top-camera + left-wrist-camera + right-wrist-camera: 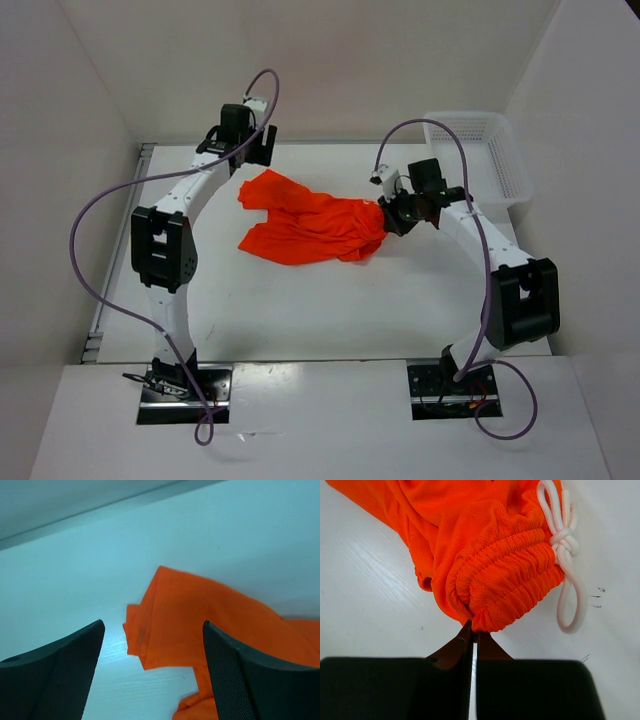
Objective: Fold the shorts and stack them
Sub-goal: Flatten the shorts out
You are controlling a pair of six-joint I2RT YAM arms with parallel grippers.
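Observation:
The bright orange shorts (310,228) lie crumpled across the middle of the white table. My right gripper (386,216) is shut, its tips pinching the bunched elastic waistband (505,585) at the shorts' right end. The white drawstring (565,540) hangs knotted beside that grip. My left gripper (256,152) hovers over the far left corner of the shorts, open, with nothing between its fingers (235,675). In the left wrist view a folded leg corner of the shorts (170,625) lies flat on the table below the wide gap.
A white mesh plastic basket (480,150) stands at the back right corner of the table. White walls close in on the left, back and right. Purple cables loop above both arms.

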